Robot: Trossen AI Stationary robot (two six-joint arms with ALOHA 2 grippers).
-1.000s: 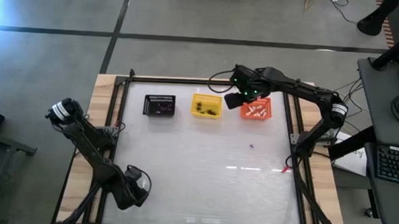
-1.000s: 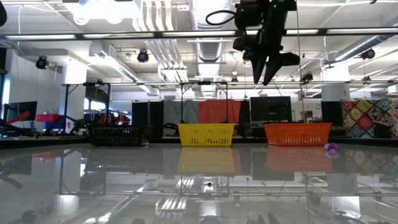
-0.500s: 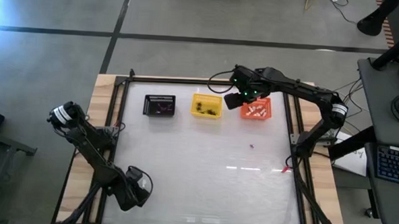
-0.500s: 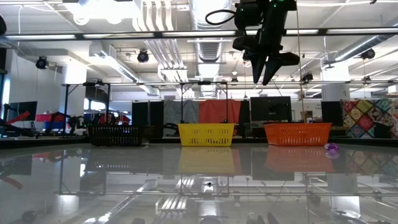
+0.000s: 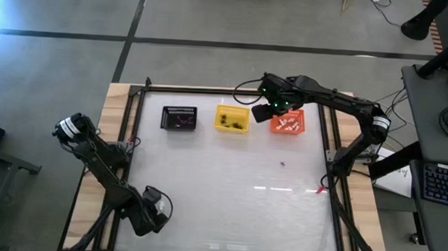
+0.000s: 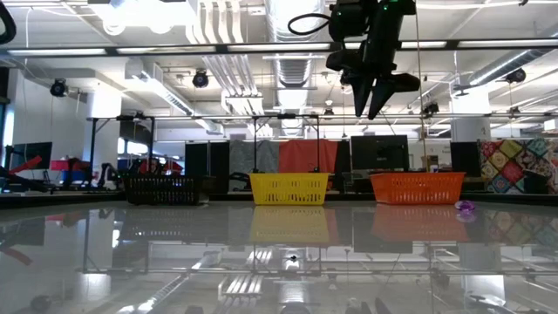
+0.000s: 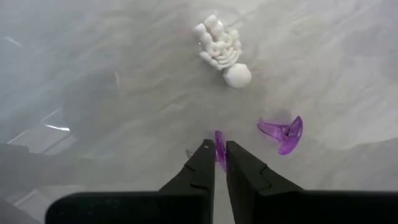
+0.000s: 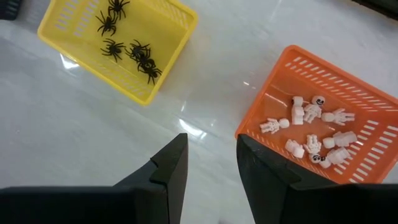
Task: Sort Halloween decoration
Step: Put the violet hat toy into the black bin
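In the left wrist view, my left gripper [image 7: 219, 155] points down at the table near its front left corner [image 5: 153, 213] and is shut on a small thin purple trinket [image 7: 219, 144]. Close by, a second purple trinket [image 7: 283, 132] and a white skeleton figure [image 7: 222, 53] lie on the table. My right gripper [image 8: 211, 163] hangs open and empty high above the table [image 6: 373, 98], over the gap between the yellow basket [image 8: 118, 43] and the orange basket [image 8: 317, 134]. My left gripper pinches the thin purple trinket between its two fingertips [image 7: 205, 155], coming from above and pointing down. One end of the trinket [image 7: 219, 135] sticks out just past the fingertips. Whether it is lifted off the table I cannot tell.
Three baskets stand in a row at the far side: the black one [image 5: 179, 118] with purple pieces, the yellow one [image 5: 232, 118] with black spiders, the orange one [image 5: 287, 122] with white skeletons. A lone small trinket [image 5: 283, 164] lies right of centre on the table.
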